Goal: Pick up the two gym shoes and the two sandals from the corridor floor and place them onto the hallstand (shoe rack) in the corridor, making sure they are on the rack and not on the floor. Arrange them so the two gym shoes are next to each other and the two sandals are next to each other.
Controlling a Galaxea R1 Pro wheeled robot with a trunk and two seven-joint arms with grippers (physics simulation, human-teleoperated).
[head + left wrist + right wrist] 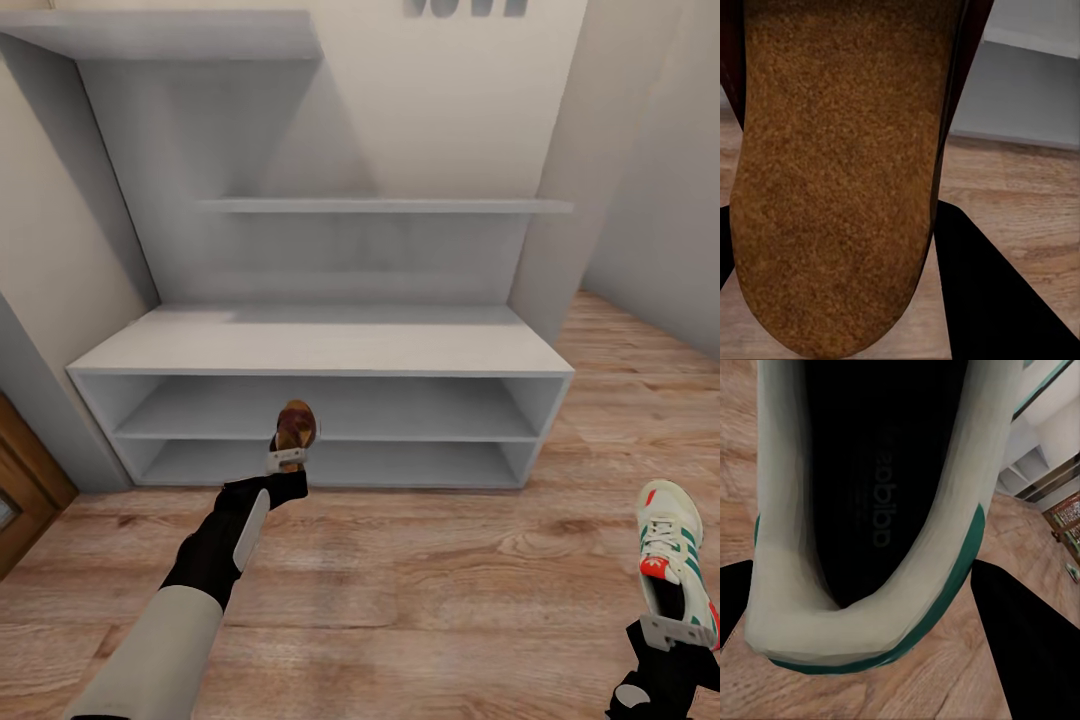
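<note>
Arms outstretched toward hallstand point(320, 345), left tool point(287, 458) gripping sandal point(296, 425), right tool point(678, 630) gym shoe point(672, 545).

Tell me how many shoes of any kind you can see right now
3: a dark brown leather-look sandal in the left gripper, a white green-striped gym shoe in the right gripper, another gym shoe on the floor at the right edge of the right wrist view. Others may be out of frame.

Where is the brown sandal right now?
In the head view, the sandal is held up in the left gripper, in front of the hallstand's open shelves, left of centre.

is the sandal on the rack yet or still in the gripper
Still held: the sandal sits in the left gripper, raised before the hallstand, whose shelves hold nothing.
</note>
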